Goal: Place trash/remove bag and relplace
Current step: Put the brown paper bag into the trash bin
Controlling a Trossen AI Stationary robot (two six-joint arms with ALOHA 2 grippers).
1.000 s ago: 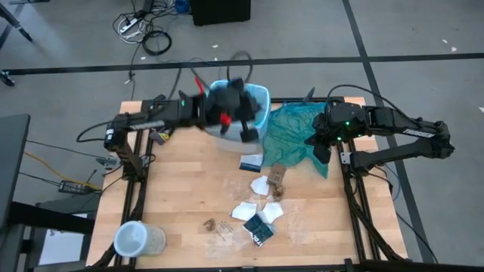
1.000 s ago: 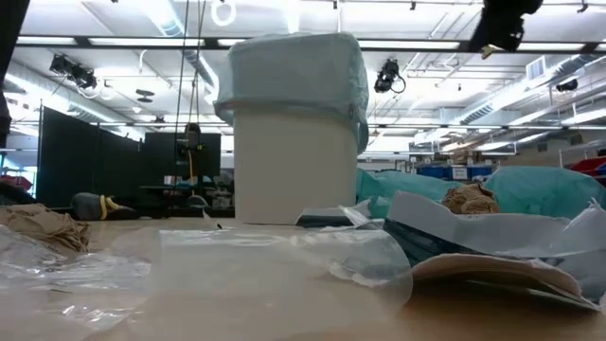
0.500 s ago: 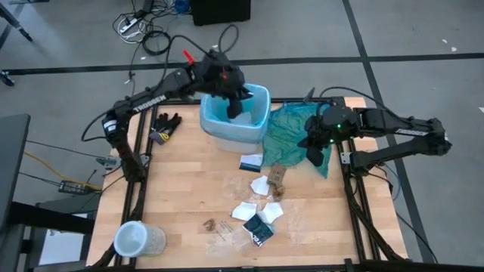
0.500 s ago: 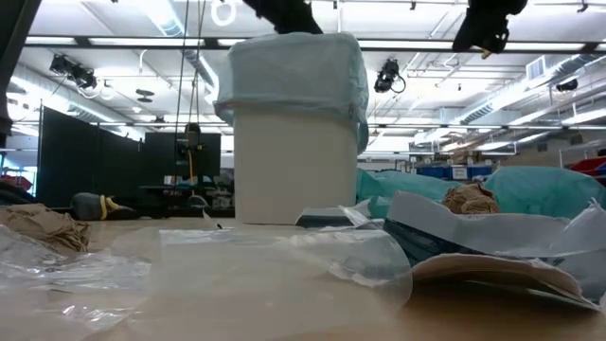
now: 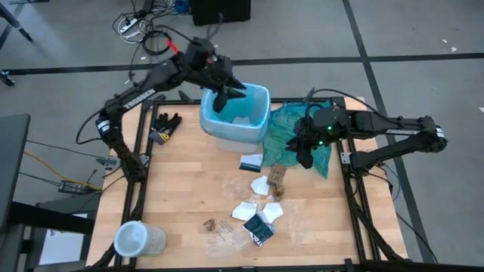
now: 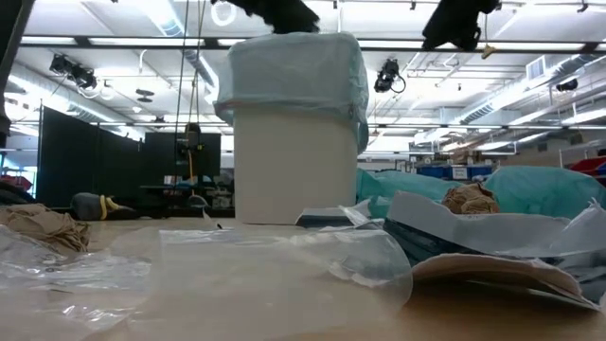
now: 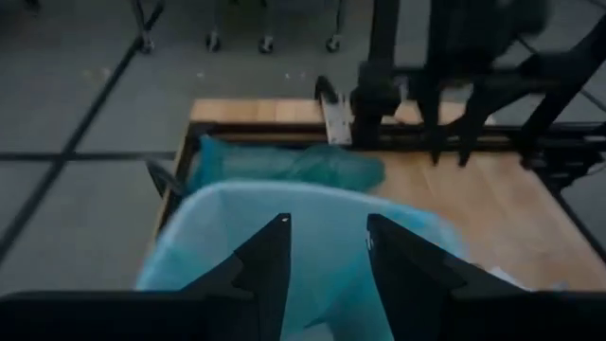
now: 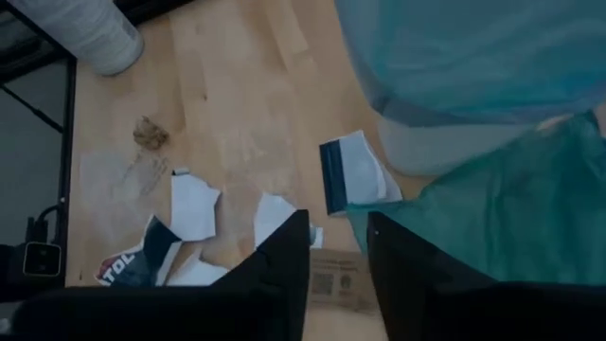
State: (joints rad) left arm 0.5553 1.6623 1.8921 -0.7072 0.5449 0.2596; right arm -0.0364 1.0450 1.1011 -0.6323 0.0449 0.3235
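Observation:
A white bin [image 6: 295, 161] lined with the light sky-blue bag [image 5: 240, 113] stands at the table's far middle. My left gripper [image 5: 227, 97] hangs open and empty above the bin's far left rim; its wrist view looks down into the bag [image 7: 312, 237]. My right gripper [image 5: 302, 151] is open and empty above the darker teal-green bag [image 5: 299, 132], which lies to the right of the bin. The trash lies on the table in front of the bin: white paper pieces [image 5: 259, 185], a dark wrapper [image 5: 258, 230], brown bits [image 5: 209, 224] and clear plastic [image 6: 312, 251].
Black gloves [image 5: 164, 125] lie left of the bin. A blue-and-white card [image 8: 355, 175] lies just in front of it, with a brown paper piece [image 5: 277, 177] nearby. A clear round container [image 5: 136, 239] stands at the near left corner.
My left gripper has swung from across the bin's near side toward the table's far edge and now hangs over the bin's far left rim. My right gripper has gone toward the table's left edge, farther over the teal-green bag. Bin, bag and trash have stayed still.

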